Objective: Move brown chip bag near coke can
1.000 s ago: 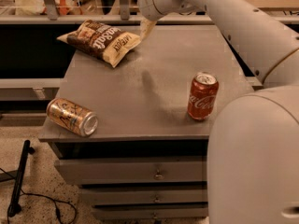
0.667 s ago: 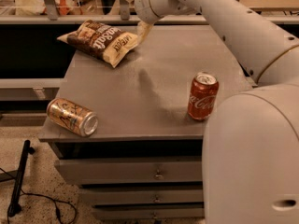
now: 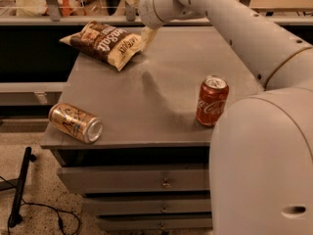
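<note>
Bag (image 3: 105,44) not yet grasped, lying upper left, well apart from the can (image 3: 212,101). Gripper (image 3: 134,16) hovers beside it, spread and empty.

The white arm (image 3: 234,28) is extended from the bulky body (image 3: 264,170) at lower right toward the upper left. The gripper (image 3: 131,17) is held at its far end, cream fingers (image 3: 148,35) spread apart.

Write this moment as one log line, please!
gripper: jaws open, beside bag | bag: far corner, not held | coke: upright, near edge | tan can: lying, near corner
</note>
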You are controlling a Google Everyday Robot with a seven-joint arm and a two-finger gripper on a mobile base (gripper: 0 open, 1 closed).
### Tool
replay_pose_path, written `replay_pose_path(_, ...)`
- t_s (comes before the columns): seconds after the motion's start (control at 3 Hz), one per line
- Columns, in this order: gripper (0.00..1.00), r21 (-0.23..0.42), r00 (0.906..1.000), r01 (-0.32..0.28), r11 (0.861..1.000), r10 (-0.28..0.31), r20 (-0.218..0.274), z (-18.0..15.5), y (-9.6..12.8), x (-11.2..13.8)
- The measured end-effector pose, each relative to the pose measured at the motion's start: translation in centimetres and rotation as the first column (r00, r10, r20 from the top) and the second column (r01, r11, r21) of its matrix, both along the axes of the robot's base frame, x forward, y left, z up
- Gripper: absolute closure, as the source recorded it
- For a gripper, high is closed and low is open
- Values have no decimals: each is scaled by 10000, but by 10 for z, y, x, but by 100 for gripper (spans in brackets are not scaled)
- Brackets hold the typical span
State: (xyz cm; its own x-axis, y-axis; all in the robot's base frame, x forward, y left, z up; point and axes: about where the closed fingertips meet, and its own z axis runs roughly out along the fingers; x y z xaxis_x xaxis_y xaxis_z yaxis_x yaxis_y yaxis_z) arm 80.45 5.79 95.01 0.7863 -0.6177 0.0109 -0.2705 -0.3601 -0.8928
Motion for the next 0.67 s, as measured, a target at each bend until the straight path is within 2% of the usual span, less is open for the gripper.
replay_pose_path(0.67, 0, 138, 9993, -67, 9999, 72, -354, -10, 13, -1)
